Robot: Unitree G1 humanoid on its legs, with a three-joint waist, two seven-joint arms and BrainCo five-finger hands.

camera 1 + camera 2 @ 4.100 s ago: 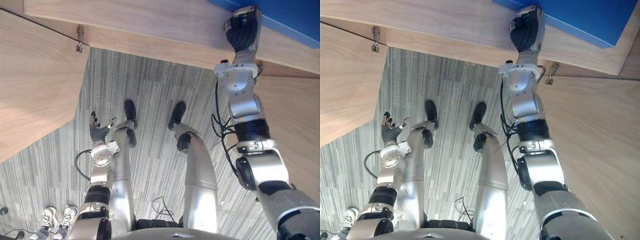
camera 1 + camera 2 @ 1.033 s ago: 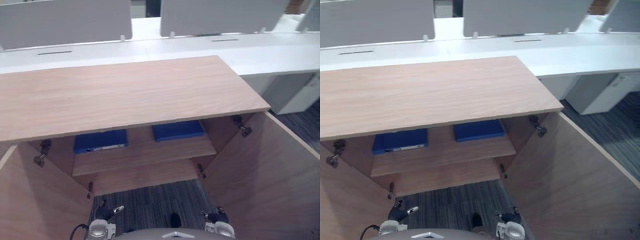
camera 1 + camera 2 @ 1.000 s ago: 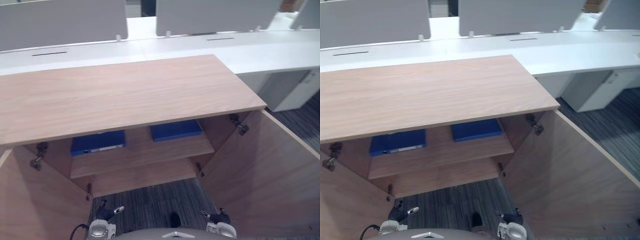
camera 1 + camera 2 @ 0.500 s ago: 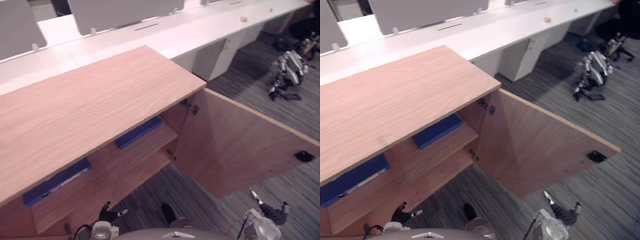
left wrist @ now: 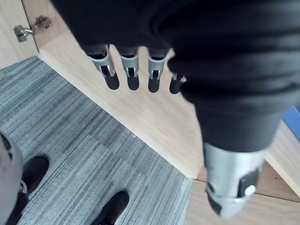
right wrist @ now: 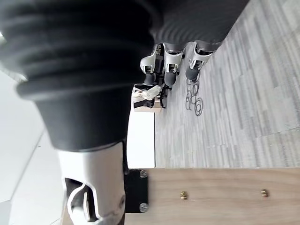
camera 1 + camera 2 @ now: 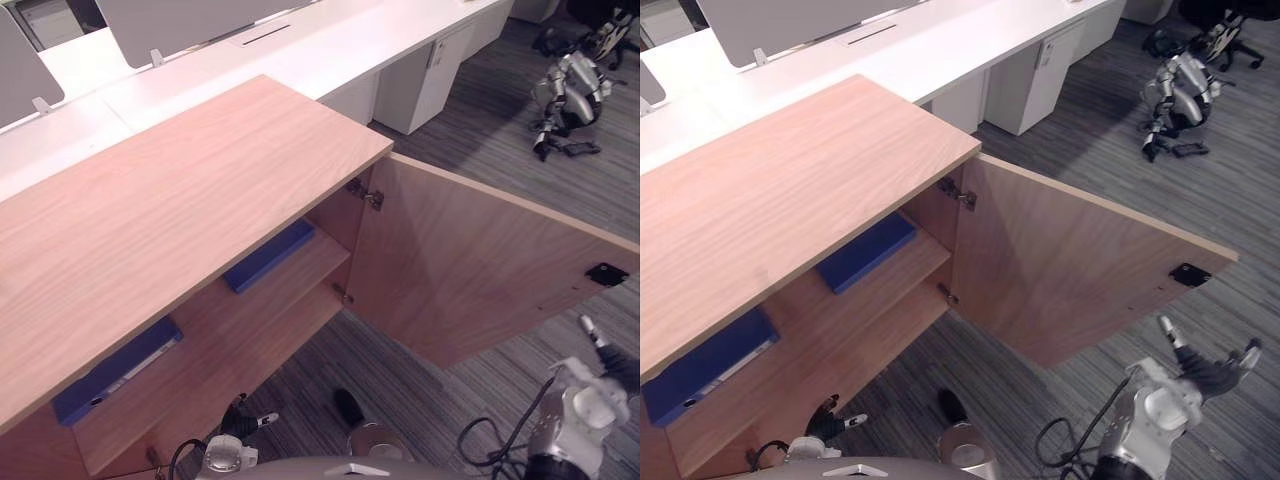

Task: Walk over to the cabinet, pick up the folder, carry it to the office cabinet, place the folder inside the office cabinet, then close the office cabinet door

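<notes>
Inside the open wooden office cabinet (image 7: 790, 190), a blue folder (image 7: 865, 250) lies flat on the upper shelf, well apart from a second blue folder (image 7: 708, 366). It looks stiff, light and smooth-covered, probably best pinched by its front edge. The left hand (image 7: 830, 424) and right hand (image 7: 1208, 373) hang empty, fingers loosely straight. The eye views show the folders, while the right wrist view shows the door (image 6: 211, 197) edge and its black latch plate (image 6: 136, 190) close up.

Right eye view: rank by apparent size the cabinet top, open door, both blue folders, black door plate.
Largest first:
Light wooden cabinet top
Open wooden cabinet door
Right flat blue folder and left flat blue folder: alike, partly hidden, unranked
Small black door plate
</notes>
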